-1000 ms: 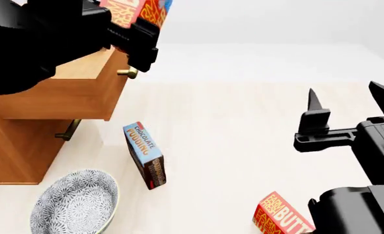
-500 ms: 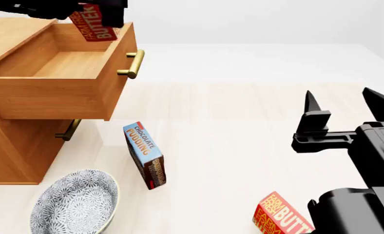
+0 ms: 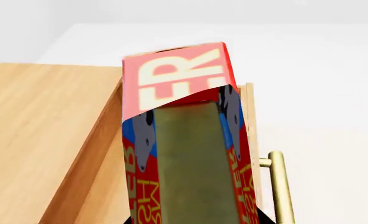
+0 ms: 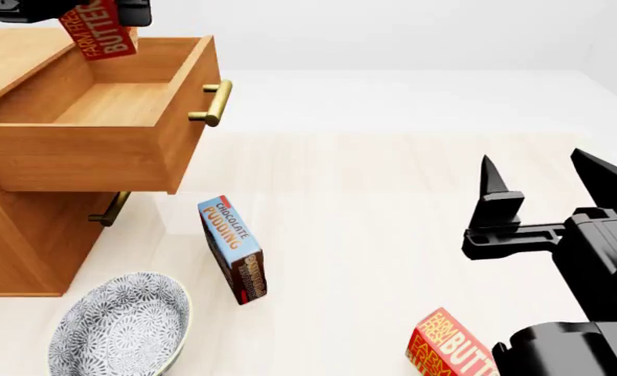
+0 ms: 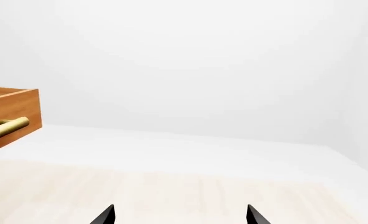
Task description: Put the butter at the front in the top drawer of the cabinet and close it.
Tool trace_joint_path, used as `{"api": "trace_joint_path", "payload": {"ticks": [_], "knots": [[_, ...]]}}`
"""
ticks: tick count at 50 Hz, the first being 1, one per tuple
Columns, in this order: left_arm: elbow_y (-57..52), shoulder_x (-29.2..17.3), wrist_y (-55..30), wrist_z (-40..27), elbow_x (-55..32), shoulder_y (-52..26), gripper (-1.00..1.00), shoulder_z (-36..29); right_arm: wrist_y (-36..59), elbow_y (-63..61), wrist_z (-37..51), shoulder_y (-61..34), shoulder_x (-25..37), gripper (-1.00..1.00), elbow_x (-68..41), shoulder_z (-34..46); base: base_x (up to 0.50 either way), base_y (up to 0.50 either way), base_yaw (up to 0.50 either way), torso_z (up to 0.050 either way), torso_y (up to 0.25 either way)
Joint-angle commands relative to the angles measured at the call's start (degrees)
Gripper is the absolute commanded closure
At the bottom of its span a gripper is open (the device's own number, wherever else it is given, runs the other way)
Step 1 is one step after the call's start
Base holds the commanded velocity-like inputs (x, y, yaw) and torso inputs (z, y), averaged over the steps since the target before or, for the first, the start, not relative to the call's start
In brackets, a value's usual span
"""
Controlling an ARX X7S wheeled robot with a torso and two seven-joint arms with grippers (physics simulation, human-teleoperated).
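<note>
Holding the butter (image 4: 99,30) clenched in the left claw (image 4: 73,12), above the rear of the open top drawer (image 4: 120,102). Needing a level lowering, well inside the walls, before letting go. Right claw (image 4: 543,184) hovering spread, empty, over the tabletop (image 4: 371,204).

The bench (image 4: 392,196) is a pale, light-grained surface running back to a white wall. On it, well to the left of the open right pincer (image 4: 539,176), stands the cabinet (image 4: 16,235), its top drawer (image 4: 89,149) pulled out. Between the cabinet and that pincer a blue chocolate pudding box (image 4: 233,249) stands on edge, tilted. Nearer the robot than the pudding box, and further left, sits a patterned grey-and-white bowl (image 4: 120,327). A red butter box (image 4: 449,347) lies almost under the right pincer's arm, at the near edge.
</note>
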State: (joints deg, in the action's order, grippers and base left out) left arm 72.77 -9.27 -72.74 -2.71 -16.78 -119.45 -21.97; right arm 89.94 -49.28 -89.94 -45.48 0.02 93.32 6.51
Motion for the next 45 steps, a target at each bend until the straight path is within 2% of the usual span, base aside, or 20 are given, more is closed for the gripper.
{"api": "trace_joint_path", "payload": {"ticks": [1, 6, 16, 22, 45], "knots": [[2.2, 2.3, 5.3, 3.8, 16.6, -0.3, 1.00, 7.4, 0.0, -1.5, 0.0, 1.6, 0.0, -1.00, -0.8, -0.2, 0.00, 0.00, 0.00, 0.000, 0.000], [2.2, 2.7, 9.1, 4.1, 16.3, 1.2, 1.00, 8.1, 0.1, -2.3, 0.0, 2.3, 0.0, -1.00, -1.6, -0.6, 0.00, 0.00, 0.00, 0.002, 0.000], [2.2, 3.4, 17.5, -0.2, 16.0, 5.8, 1.00, 12.2, 0.1, -2.7, 0.0, 2.9, 0.0, -1.00, -2.4, -0.3, 0.00, 0.00, 0.00, 0.000, 0.001], [2.2, 3.2, 21.5, -2.1, 17.0, 8.2, 1.00, 11.7, 0.1, -3.1, 0.0, 3.4, 0.0, -1.00, -3.0, -0.3, 0.00, 0.00, 0.00, 0.000, 0.002], [2.2, 2.8, 27.6, -7.8, 16.8, 12.6, 1.00, 13.0, 0.1, -4.9, 0.0, 4.7, 0.0, -1.00, -4.7, -0.7, 0.00, 0.00, 0.00, 0.001, 0.001]]}}
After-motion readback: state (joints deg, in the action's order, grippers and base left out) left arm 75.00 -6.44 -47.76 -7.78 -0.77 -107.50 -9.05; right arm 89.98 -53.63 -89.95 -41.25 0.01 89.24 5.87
